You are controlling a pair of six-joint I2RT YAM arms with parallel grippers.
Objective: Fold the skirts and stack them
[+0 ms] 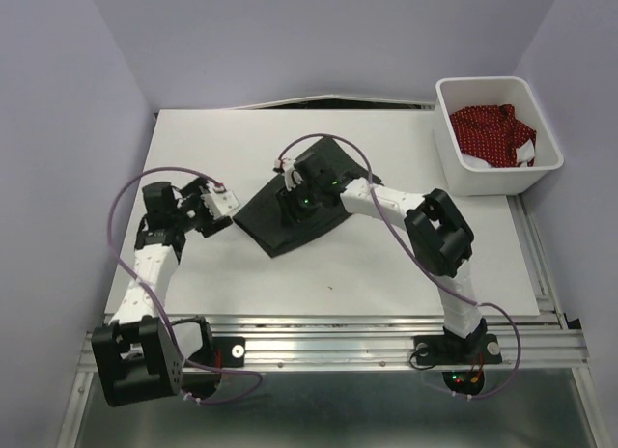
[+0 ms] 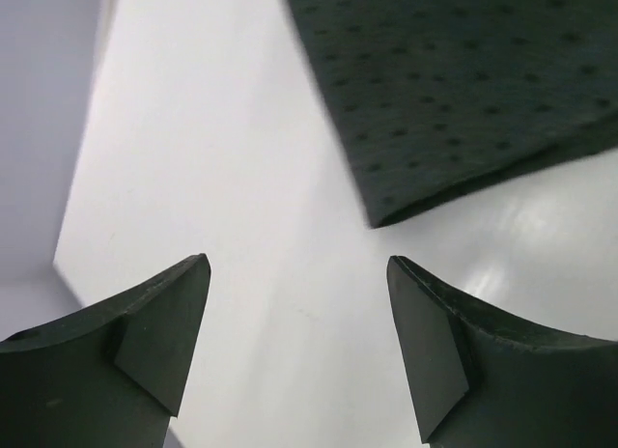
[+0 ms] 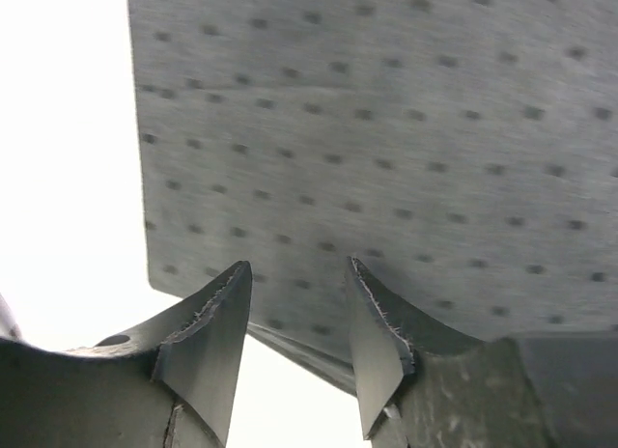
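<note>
Our left gripper point(image 2: 297, 266) gapes wide, empty, at nine o'clock of the dark skirt point(image 1: 263, 224) — mid-table; our right gripper point(image 3: 299, 269), half open, holds nothing above it. Red skirt point(image 1: 492, 129) in bin point(image 1: 483, 182), two o'clock.

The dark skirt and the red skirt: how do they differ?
The dark skirt is charcoal; the red skirt has white dots. The dark skirt lies flat on the table; the red skirt sits crumpled in the white bin. Both are soft cloth.
</note>
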